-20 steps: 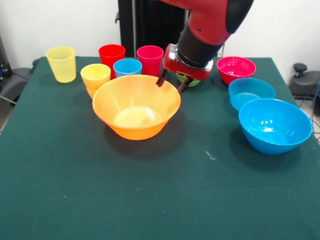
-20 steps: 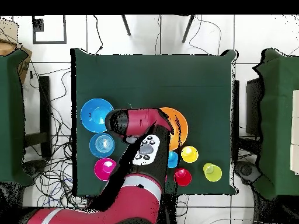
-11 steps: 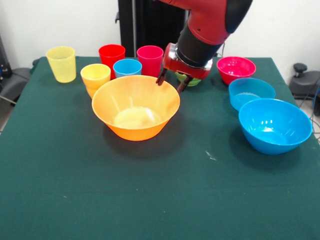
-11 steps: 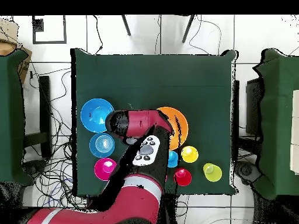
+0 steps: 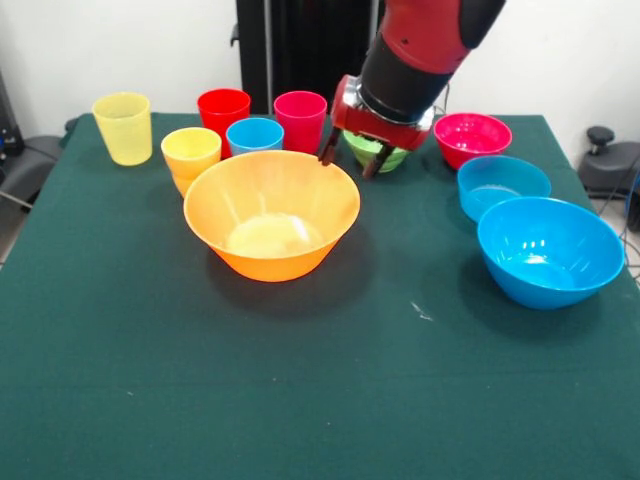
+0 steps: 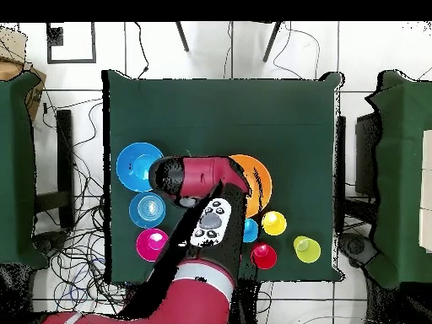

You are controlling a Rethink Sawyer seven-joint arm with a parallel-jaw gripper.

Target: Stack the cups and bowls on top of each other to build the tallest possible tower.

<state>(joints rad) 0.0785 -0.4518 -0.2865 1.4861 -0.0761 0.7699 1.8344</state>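
My gripper point(image 5: 348, 163) hangs open and empty just above the far right rim of the large orange bowl point(image 5: 272, 215), in front of the green bowl point(image 5: 385, 155), which it partly hides. Behind the orange bowl stand the cups: pale yellow point(image 5: 122, 127), deeper yellow, red point(image 5: 222, 107), light blue point(image 5: 254, 133) and pink point(image 5: 300, 117). To the right sit the magenta bowl point(image 5: 472, 137), the small blue bowl point(image 5: 502, 184) and the large blue bowl point(image 5: 550, 250). Nothing is stacked. In the overhead view the arm point(image 6: 202, 202) covers the gripper and part of the orange bowl point(image 6: 259, 181).
Everything stands on a green-clothed table point(image 5: 300, 390), whose near half holds nothing. From above, the large blue bowl point(image 6: 135, 164), small blue bowl point(image 6: 146, 211) and magenta bowl point(image 6: 151, 245) lie left of the arm; cups lie to its right.
The gripper has lifted a little and drifted back and to the right in the front view, away from the orange bowl's rim. Bowls and cups have stayed in place.
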